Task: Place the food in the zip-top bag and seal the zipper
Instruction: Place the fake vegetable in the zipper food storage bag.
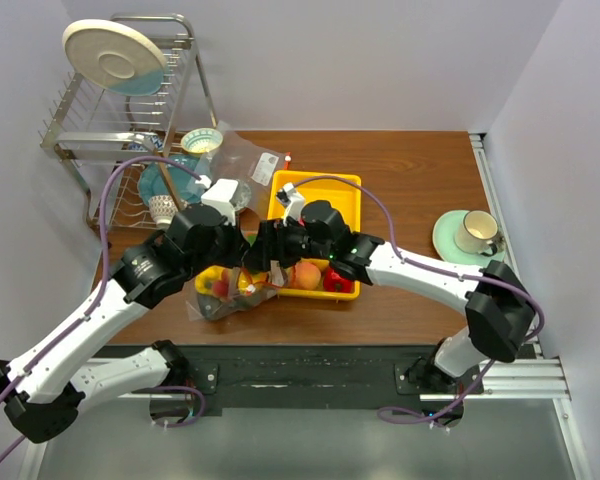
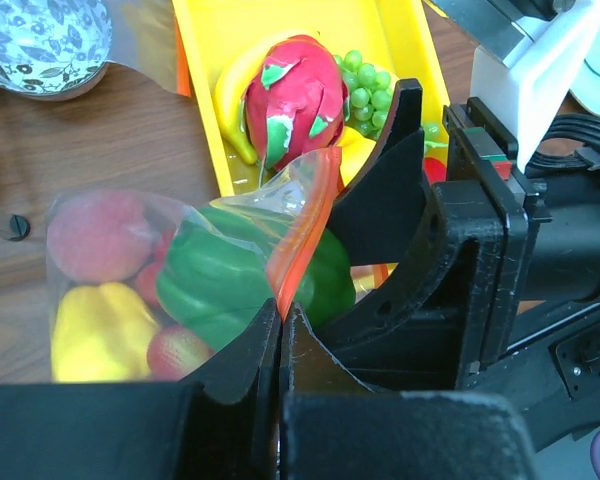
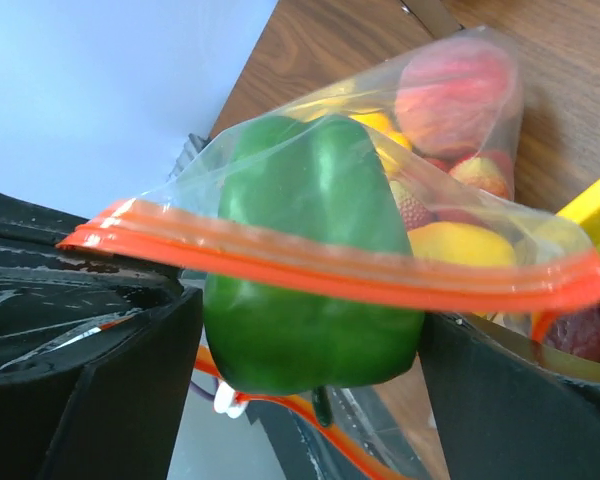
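The crinkled zip-top bag [image 1: 215, 297] lies left of the yellow tray [image 1: 320, 181], with a peach [image 2: 95, 235] and a yellow pepper [image 2: 90, 335] inside. My left gripper [image 2: 280, 315] is shut on the orange-red zipper [image 2: 305, 230] and holds the mouth up. My right gripper [image 3: 310, 315] is open around a green pepper [image 3: 315, 290], which sits partway in the bag's mouth with the zipper [image 3: 320, 265] across its front. A dragon fruit [image 2: 295, 95] and grapes [image 2: 365, 85] lie in the tray. In the top view both grippers [image 1: 248, 268] [image 1: 272, 262] meet at the bag's mouth.
A peach [image 1: 306, 275] and a red pepper [image 1: 337, 280] lie at the tray's near end. A dish rack [image 1: 130, 110] with a plate [image 1: 115, 55] stands at the back left. A patterned bowl [image 1: 201, 141] and a flat clear bag [image 1: 248, 160] lie beside it. A cup on a saucer [image 1: 475, 232] stands at the right.
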